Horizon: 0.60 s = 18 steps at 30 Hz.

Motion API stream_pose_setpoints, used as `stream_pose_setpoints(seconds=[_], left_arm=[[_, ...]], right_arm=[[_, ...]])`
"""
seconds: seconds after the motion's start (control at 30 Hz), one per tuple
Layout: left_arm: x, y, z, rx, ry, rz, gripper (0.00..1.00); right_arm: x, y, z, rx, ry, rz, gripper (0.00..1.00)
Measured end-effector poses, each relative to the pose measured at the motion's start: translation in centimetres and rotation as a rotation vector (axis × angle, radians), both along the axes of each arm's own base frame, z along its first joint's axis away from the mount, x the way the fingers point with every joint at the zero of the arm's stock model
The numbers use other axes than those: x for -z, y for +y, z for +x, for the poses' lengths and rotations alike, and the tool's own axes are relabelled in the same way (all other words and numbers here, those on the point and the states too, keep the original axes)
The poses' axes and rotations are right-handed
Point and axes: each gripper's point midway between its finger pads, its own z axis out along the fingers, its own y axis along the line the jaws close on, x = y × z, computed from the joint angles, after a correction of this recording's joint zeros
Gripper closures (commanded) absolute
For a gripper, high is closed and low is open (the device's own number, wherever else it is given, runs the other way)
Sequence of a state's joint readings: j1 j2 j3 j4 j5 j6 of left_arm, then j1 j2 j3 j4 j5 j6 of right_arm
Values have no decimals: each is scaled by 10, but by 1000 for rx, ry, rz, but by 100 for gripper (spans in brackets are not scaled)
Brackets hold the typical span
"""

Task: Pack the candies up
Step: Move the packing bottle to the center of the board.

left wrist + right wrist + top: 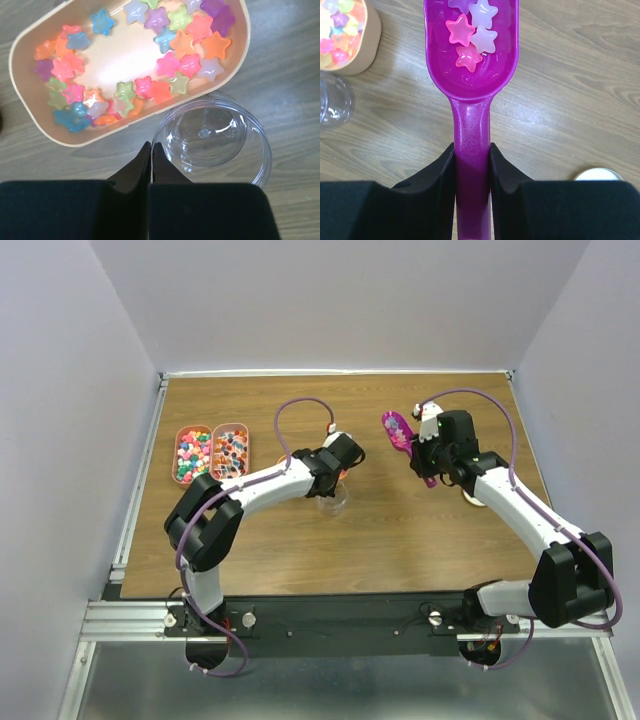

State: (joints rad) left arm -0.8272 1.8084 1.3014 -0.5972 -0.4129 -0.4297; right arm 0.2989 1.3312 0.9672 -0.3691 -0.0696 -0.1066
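The candies are small star-shaped sweets in many colours. Several lie in the bowl of the magenta scoop (470, 85), shown in pink, white and purple (470, 35). My right gripper (471, 155) is shut on the scoop's handle and holds it level above the table, right of centre in the top view (397, 428). More candies (172, 65) fill a peach tray (30, 125). A clear cup (212, 140) stands empty beside that tray. My left gripper (151, 149) is shut, its fingertips pinched at the cup's left rim. In the top view that gripper (338, 475) is over the cup (332, 500).
Two more peach trays (177, 452) (245, 445) full of candies stand side by side at the left of the table. A white round lid (472, 500) lies under my right arm and also shows in the right wrist view (597, 175).
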Motion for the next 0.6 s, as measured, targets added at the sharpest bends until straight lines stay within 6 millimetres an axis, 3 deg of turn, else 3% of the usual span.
stream_pose_setpoints(seconds=[0.1, 0.27, 0.5, 0.6], left_arm=[[-3, 3, 13, -17, -14, 2, 96], [-4, 2, 28, -18, -30, 1, 82], [3, 8, 20, -3, -13, 10, 60], [-5, 8, 15, 7, -14, -18, 54]], right_arm=[[-1, 2, 0, -10, -2, 6, 99], [-1, 8, -2, -42, 3, 28, 99], [-4, 26, -12, -107, 5, 60, 99], [-3, 41, -24, -158, 24, 65, 99]])
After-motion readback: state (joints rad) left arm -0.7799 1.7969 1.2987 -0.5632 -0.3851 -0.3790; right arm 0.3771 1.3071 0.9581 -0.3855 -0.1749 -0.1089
